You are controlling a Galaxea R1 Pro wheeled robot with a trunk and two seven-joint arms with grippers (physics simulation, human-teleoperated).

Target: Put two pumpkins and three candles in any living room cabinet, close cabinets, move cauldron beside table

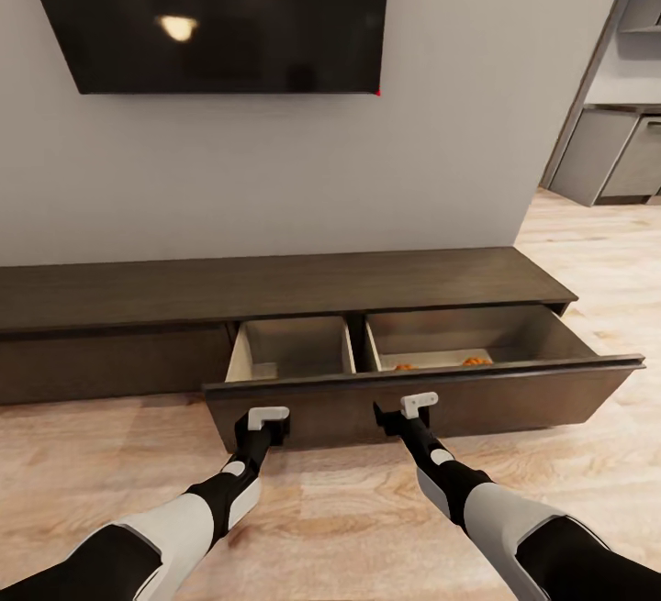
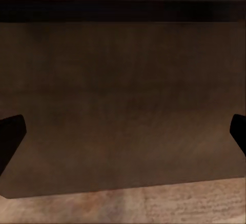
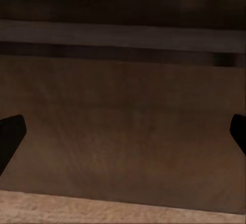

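In front of the pulled-out drawer front of the long dark-brown wooden cabinet, left gripper and right gripper had jaws released; two orange pumpkins lay inside.

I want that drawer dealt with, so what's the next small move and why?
Probably push forward: the drawer front stands pulled out of the cabinet, pumpkins lie inside, and the left gripper and right gripper, both open, sit in front of it.

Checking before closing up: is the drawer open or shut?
Open: the drawer is pulled out from the cabinet, its pale inside and two pumpkins visible.
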